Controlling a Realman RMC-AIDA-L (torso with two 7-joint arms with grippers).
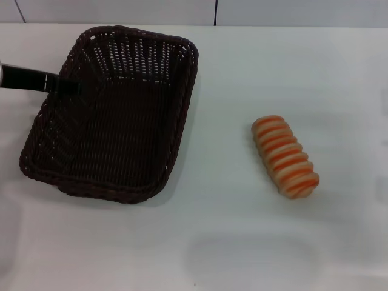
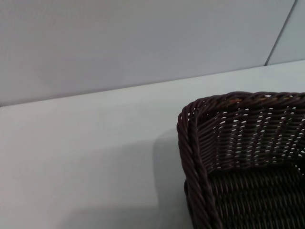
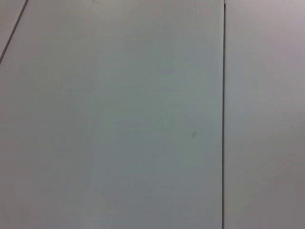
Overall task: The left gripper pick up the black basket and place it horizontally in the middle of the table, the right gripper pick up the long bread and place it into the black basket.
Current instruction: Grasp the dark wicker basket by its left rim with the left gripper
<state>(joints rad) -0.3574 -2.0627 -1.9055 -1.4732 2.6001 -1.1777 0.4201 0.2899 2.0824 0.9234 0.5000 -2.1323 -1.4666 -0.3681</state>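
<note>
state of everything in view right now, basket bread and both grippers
black basket: empty, upright on the table, left of centre, long axis running away from the robot
long bread: on the table, right of the basket, untouched
left gripper: at the basket's left rim, jaws unclear
right gripper: out of view

Black basket (image 1: 112, 115) on table (image 1: 242, 242) left side, long bread (image 1: 285, 156) well apart to its right

One black basket (image 1: 115, 115), one long bread (image 1: 285, 156)
</note>
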